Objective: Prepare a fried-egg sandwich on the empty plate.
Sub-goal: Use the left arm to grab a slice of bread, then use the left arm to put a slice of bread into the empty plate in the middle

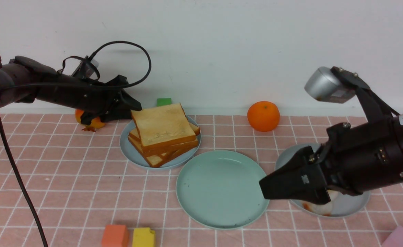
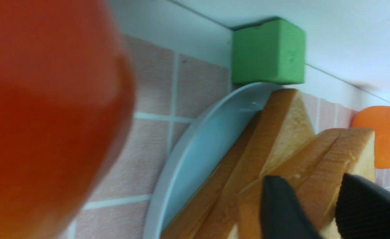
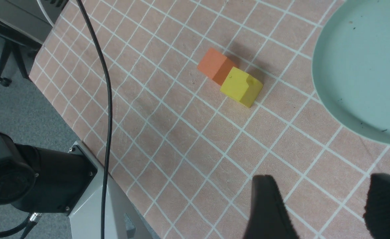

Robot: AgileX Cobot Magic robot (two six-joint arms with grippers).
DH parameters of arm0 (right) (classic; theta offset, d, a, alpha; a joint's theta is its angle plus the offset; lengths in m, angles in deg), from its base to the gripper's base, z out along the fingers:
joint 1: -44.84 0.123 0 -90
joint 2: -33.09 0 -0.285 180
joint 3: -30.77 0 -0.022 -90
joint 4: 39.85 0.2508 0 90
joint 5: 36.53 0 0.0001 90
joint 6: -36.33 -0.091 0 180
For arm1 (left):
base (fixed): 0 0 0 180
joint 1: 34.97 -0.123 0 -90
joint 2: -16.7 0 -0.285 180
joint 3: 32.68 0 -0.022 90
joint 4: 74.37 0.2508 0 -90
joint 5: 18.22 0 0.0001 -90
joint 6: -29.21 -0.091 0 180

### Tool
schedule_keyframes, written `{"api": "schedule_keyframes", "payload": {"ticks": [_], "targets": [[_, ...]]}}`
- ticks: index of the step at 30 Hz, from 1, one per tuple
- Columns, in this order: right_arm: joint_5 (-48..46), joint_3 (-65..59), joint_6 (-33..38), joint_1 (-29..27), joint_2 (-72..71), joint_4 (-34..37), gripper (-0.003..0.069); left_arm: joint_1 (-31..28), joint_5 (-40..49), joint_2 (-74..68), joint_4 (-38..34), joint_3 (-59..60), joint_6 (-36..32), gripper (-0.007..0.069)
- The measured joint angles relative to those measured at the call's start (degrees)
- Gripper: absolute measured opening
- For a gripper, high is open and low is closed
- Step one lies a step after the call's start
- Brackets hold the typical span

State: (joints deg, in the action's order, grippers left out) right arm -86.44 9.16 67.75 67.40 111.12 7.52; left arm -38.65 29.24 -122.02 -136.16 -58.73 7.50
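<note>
Left end effector (image 1: 136, 109) straddles a corner of the top toast slice (image 1: 162, 125); whether it has clamped is not determinable. Risk: a corner hold could let the slice pivot, slip, or drag the slices beneath. Right end effector (image 1: 267, 190) gapes, empty, over bare tablecloth. Mint-green plate (image 1: 222, 188) lies bare in the middle of the table, path unobstructed; a red-orange fruit (image 1: 91, 122) beside the left arm risks knocks.

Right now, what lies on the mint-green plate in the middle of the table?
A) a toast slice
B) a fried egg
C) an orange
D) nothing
D: in the front view the mint-green plate shows only its bare surface. The toast stack sits on the grey-blue plate behind it to the left.
</note>
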Motion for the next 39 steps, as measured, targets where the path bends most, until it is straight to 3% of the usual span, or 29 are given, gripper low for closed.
{"api": "schedule_keyframes", "payload": {"ticks": [5, 7, 16, 25, 29, 39], "targets": [[0.00, 0.00, 0.00, 0.00, 0.00, 0.00, 0.0421, 0.00, 0.18, 0.00, 0.37, 0.00, -0.56, 0.0071], [0.00, 0.00, 0.00, 0.00, 0.00, 0.00, 0.0421, 0.00, 0.24, 0.00, 0.74, 0.00, -0.62, 0.0035], [-0.05, 0.00, 0.00, 0.00, 0.00, 0.00, 0.0421, 0.00, 1.58, 0.71, 1.13, 0.00, -3.38, 0.0034], [-0.89, 0.00, -1.65, 0.00, 0.00, -4.99, 0.0421, 0.16, 16.78, 7.86, -5.40, -1.76, -17.34, 0.0034], [-1.32, 0.00, -6.68, -1.72, 0.00, -11.00, 0.0421, 3.01, 20.18, 8.99, -7.04, -1.70, -18.37, 0.0034], [-4.39, 0.00, -11.99, -10.88, 0.00, -18.12, 0.0421, 14.94, 14.86, 7.58, -2.56, 1.11, -16.81, 0.0034]]}}
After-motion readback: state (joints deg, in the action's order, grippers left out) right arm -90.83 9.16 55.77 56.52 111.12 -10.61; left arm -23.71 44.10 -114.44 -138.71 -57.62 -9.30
